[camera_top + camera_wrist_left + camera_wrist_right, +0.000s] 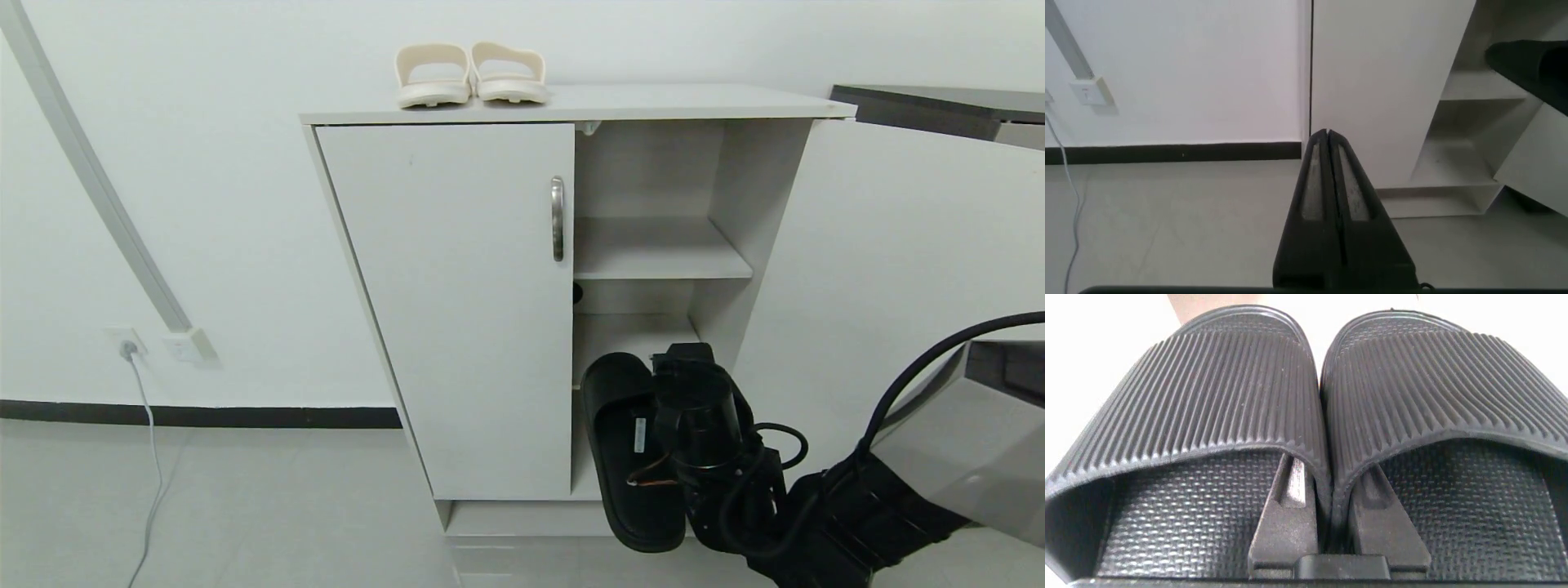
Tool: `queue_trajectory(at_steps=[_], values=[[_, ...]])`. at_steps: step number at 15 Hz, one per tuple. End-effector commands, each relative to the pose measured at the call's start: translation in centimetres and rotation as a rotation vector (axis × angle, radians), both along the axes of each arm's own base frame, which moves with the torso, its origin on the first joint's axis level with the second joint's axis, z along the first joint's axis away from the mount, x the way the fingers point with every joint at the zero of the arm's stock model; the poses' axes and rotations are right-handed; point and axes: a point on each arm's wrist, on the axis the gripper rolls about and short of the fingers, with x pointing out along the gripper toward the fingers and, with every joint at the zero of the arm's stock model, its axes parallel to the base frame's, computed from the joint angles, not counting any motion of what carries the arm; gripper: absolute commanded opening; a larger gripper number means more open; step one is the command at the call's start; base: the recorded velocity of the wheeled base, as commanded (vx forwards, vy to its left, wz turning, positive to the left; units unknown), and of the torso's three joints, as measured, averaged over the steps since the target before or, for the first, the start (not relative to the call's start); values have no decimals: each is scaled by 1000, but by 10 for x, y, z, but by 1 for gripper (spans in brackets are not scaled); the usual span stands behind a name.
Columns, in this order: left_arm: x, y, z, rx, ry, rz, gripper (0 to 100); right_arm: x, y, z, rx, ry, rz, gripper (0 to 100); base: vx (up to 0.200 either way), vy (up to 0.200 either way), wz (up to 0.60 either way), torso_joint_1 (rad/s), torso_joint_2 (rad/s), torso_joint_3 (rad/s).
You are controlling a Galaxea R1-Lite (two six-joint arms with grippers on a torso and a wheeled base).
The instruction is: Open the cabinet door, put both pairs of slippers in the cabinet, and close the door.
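A white cabinet [449, 327] has its left door shut and its right door [898, 269] swung open, showing bare shelves [653, 253]. A cream pair of slippers [471, 73] sits on the cabinet top. My right gripper [661, 408] holds the black pair of slippers [633, 449] in front of the open lower compartment. In the right wrist view its fingers [1290, 510] are pinched on the inner edges of the two black slippers [1208, 400], one finger under each strap. My left gripper [1327, 175] hangs shut and empty over the floor, left of the cabinet [1388, 82].
A grey metal handle [557, 218] is on the shut left door. A wall socket with a cable [131, 351] is at the left, the cable trailing over the floor. A dark-topped unit [939, 106] stands behind the open door.
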Motion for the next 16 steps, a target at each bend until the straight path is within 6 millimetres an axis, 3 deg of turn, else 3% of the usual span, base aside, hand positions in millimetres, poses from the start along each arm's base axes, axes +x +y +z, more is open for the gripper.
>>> queue_trajectory(at_steps=[1, 4, 10, 13, 16], values=[[0, 0, 0, -1, 3, 0, 0, 1, 1, -5, -9, 8, -1, 0, 0, -200, 0, -2, -7, 12], [0, 0, 0, -1, 1, 2, 0, 0, 2, -7, -15, 14, 2, 0, 0, -200, 0, 7, 4, 1], [0, 0, 0, -1, 1, 2, 0, 3, 26, -23, -2, 21, 86, 0, 0, 0, 0, 0, 0, 0], [0, 0, 0, -1, 3, 2, 0, 14, 38, -33, 4, 22, 102, 0, 0, 0, 0, 0, 0, 0], [0, 0, 0, -1, 1, 2, 0, 18, 40, -48, -3, 38, 112, 0, 0, 0, 0, 0, 0, 0]])
